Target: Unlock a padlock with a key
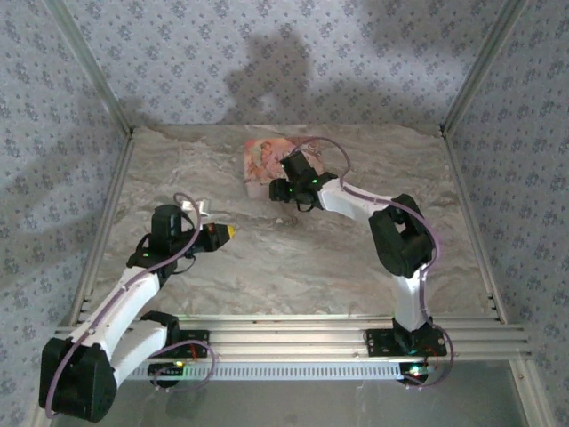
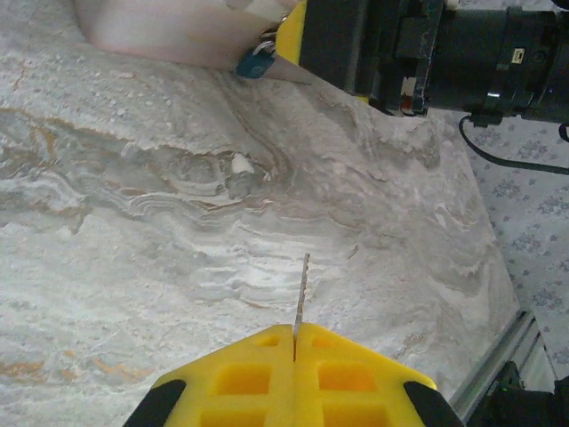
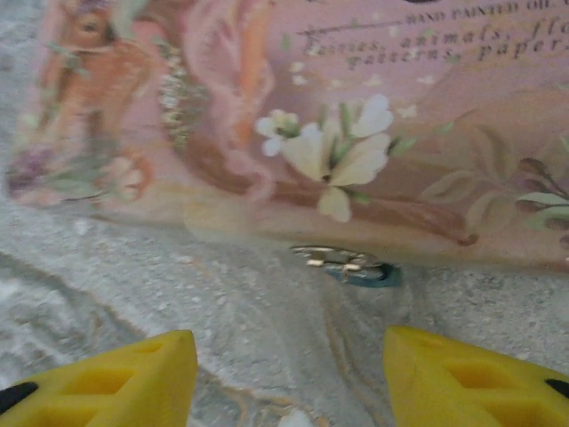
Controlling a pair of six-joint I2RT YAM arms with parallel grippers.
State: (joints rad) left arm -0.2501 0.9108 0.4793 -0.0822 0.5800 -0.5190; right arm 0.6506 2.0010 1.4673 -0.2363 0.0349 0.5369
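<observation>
Grey-and-tan marbled stone-look table [image 1: 293, 267] is lying under both arms, well lit.

Flat pink printed cardboard box [image 1: 265, 160], with flowers and lettering on its face [image 3: 356, 133], is sitting straight ahead of the right claw [image 1: 283, 190], just past its fingertips.

Right claw [image 3: 289, 356] is hanging low over the table with its yellow pads spread wide and nothing between them.

Left claw [image 1: 227, 233] is resting well back from the box and pointing toward it. Its yellow fingers [image 2: 294, 334] are pressing flat together.

Small teal-blue and brass-coloured metal padlock [image 3: 360, 269] is hanging directly in front of the right claw's open gap, from the metal clasp on the front of the box. Seen from the left claw, the padlock [image 2: 253, 64] is hanging far ahead, just beside the right claw's yellow pad [image 2: 292, 36].

Thin silver metal key [image 2: 302, 292] is sticking forward out of the left claw's closed tips, edge-on and pinched between them.
</observation>
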